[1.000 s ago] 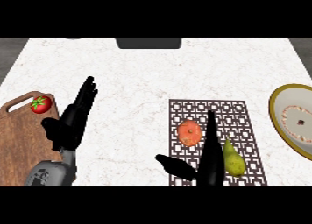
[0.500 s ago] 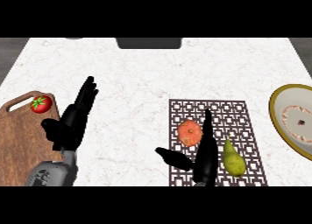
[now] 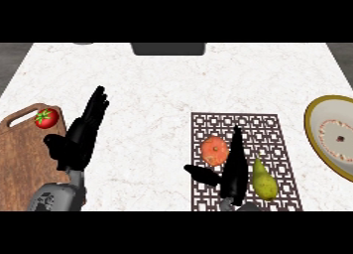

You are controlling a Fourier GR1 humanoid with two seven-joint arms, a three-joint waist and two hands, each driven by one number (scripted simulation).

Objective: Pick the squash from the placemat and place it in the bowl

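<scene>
A brown patterned placemat lies right of centre. On it sit a round orange fruit and a yellow-green, pear-shaped squash. My right hand lies between the two with its fingers straight and pointing away and its thumb spread below the orange fruit; it is open and holds nothing. The squash lies just right of that hand. The bowl, yellow-rimmed and white inside, stands at the right edge. My left hand rests open at the left.
A wooden cutting board with a red tomato fills the lower left corner. A dark object sits at the counter's far edge. The counter top is white marble.
My right hand has shifted slightly left and its thumb has edged up toward the orange fruit, showing more of the squash. The left hand has not moved.
</scene>
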